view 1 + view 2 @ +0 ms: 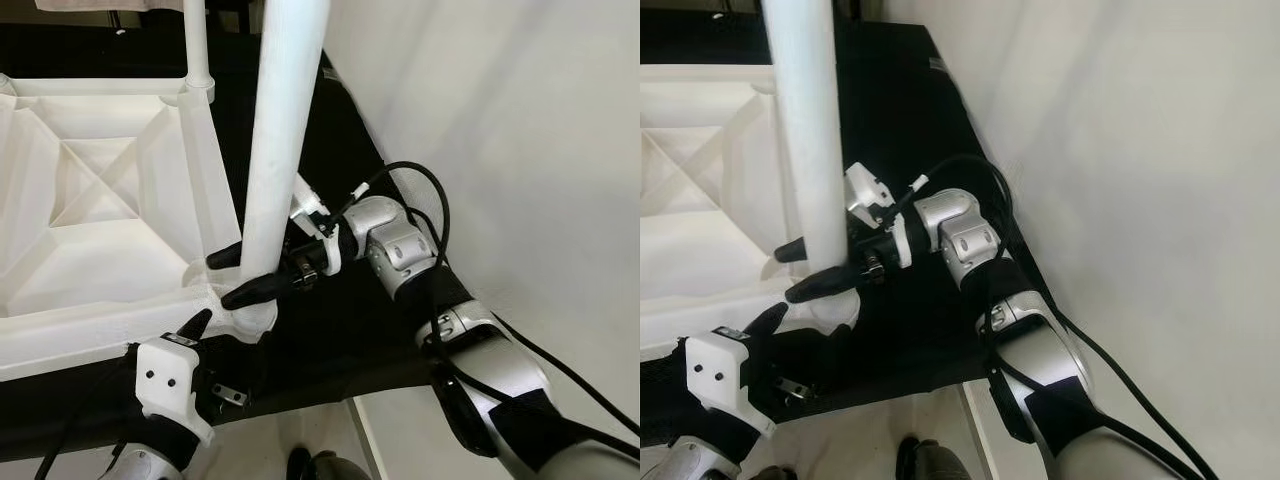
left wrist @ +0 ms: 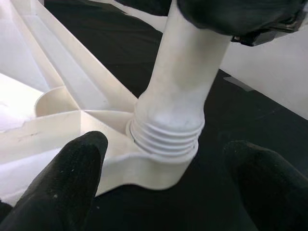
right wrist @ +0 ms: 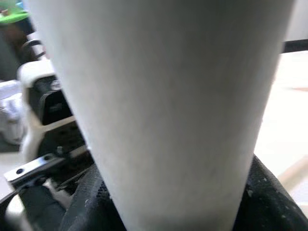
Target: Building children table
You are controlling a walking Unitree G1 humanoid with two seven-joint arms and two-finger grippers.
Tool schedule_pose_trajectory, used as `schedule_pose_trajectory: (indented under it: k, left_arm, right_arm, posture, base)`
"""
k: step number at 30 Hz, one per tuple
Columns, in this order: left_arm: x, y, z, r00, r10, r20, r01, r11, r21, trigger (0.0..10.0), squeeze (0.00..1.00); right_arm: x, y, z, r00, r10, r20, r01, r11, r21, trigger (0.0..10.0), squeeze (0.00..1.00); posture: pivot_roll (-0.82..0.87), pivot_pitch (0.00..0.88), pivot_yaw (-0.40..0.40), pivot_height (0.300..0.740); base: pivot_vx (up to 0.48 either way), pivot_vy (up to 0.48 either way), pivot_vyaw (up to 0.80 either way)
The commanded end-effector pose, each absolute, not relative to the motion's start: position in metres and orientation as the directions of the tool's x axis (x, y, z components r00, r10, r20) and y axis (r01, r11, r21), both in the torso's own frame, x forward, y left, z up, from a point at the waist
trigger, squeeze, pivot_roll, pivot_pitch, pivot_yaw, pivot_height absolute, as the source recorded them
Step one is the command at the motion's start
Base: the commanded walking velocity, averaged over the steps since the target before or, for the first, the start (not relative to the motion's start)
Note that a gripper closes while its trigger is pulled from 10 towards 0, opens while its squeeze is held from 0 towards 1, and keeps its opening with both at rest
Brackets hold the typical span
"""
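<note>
Gripping low on the upright white plastic table leg [image 1: 282, 130], the right gripper [image 1: 240, 273] pinches the tube between its two black fingers, just above the threaded end seated in the near right corner socket [image 2: 154, 168] of the upturned white plastic tabletop [image 1: 90, 215]. That tabletop lies on a black mat [image 1: 350, 320]. Nearer, the left gripper [image 2: 163, 192] hovers spread beside the socket, touching nothing.
</note>
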State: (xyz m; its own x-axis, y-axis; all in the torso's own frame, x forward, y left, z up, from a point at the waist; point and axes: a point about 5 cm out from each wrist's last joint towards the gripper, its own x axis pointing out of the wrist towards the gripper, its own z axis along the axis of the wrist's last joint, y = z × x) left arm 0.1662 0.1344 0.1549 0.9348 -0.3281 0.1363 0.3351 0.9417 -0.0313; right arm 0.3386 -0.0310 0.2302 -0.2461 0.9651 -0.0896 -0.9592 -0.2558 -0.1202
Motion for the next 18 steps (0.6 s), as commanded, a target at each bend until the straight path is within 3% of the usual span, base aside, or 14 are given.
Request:
schedule_pose_trajectory:
  k: [1, 2, 3, 4, 8, 14, 15, 16, 18]
  left_arm:
    - [0.164, 0.132, 0.152, 0.936, -0.329, 0.128, 0.337, 0.941, -0.041, 10.0, 0.0]
    - [0.164, 0.134, 0.153, 0.936, -0.329, 0.128, 0.336, 0.941, -0.04, 10.0, 0.0]
    - [0.165, 0.136, 0.154, 0.936, -0.328, 0.129, 0.336, 0.941, -0.039, 10.0, 0.0]
    - [0.165, 0.137, 0.153, 0.934, -0.334, 0.126, 0.341, 0.939, -0.035, 10.0, 0.0]
    - [0.166, 0.138, 0.152, 0.932, -0.341, 0.122, 0.347, 0.937, -0.032, 10.0, 0.0]
    - [0.169, 0.139, 0.152, 0.934, -0.336, 0.125, 0.341, 0.94, -0.027, 10.0, 0.0]
    - [0.169, 0.139, 0.152, 0.936, -0.329, 0.127, 0.335, 0.942, -0.026, 10.0, 0.0]
    - [0.169, 0.139, 0.153, 0.938, -0.323, 0.129, 0.329, 0.944, -0.026, 10.0, 0.0]
    - [0.169, 0.139, 0.153, 0.938, -0.321, 0.13, 0.327, 0.945, -0.027, 10.0, 0.0]
  right_arm:
    - [0.34, -0.042, 0.212, -0.066, 0.996, -0.055, -0.997, -0.068, -0.027, 0.0, 0.0]
    - [0.33, -0.04, 0.178, 0.401, 0.91, -0.106, -0.914, 0.406, 0.028, 0.0, 0.0]
    - [0.319, -0.057, 0.158, 0.721, 0.67, -0.173, -0.676, 0.736, 0.034, 0.0, 0.0]
    - [0.3, -0.063, 0.147, 0.793, 0.567, -0.222, -0.578, 0.816, 0.02, 0.0, 0.0]
    - [0.286, -0.055, 0.144, 0.752, 0.618, -0.228, -0.631, 0.775, 0.019, 0.0, 0.0]
    - [0.305, -0.049, 0.147, 0.736, 0.642, -0.212, -0.655, 0.755, 0.012, 0.0, 0.0]
    - [0.3, -0.046, 0.15, 0.75, 0.625, -0.217, -0.638, 0.77, 0.009, 1.7, 0.0]
    - [0.297, -0.043, 0.153, 0.752, 0.62, -0.224, -0.634, 0.774, 0.015, 10.0, 0.0]
    - [0.295, -0.041, 0.157, 0.75, 0.623, -0.223, -0.634, 0.773, 0.024, 10.0, 0.0]
  posture:
    - [0.02, 0.189, -0.219, 0.74]
    - [0.01, 0.198, -0.205, 0.74]
    - [0.01, 0.206, -0.201, 0.74]
    - [0.0, 0.208, -0.187, 0.74]
    - [-0.01, 0.198, -0.186, 0.74]
    - [0.01, 0.187, -0.189, 0.74]
    - [0.01, 0.187, -0.189, 0.74]
    - [0.01, 0.187, -0.19, 0.74]
    - [0.01, 0.188, -0.193, 0.74]
  base:
    - [0.0, 0.0, 0.0]
    - [0.0, 0.0, 0.0]
    - [0.0, 0.0, 0.0]
    - [0.0, 0.0, 0.0]
    - [0.0, 0.0, 0.0]
    - [0.0, 0.0, 0.0]
    - [0.0, 0.0, 0.0]
    - [0.0, 0.0, 0.0]
    - [0.0, 0.0, 0.0]
